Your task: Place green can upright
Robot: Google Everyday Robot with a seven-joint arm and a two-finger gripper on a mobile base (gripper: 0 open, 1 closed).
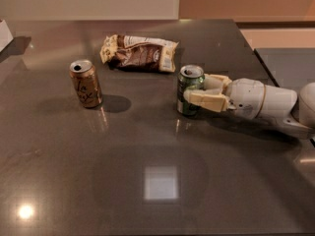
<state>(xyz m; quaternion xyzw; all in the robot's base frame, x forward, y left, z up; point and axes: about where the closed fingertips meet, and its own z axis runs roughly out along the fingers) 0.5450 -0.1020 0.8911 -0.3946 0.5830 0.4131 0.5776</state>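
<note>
The green can point(188, 84) stands upright on the dark table point(147, 181), right of centre, with its open silver top facing up. My gripper point(195, 89) reaches in from the right at can height. Its cream fingers point(206, 101) sit on either side of the can, opening. The white wrist and arm point(261, 102) stretch off to the right edge.
A brown-gold can point(86, 83) stands upright at the left. A crumpled brown and white snack bag point(140, 53) lies behind the green can. A white object point(4, 33) sits at the far left edge. The table's right edge runs behind my arm.
</note>
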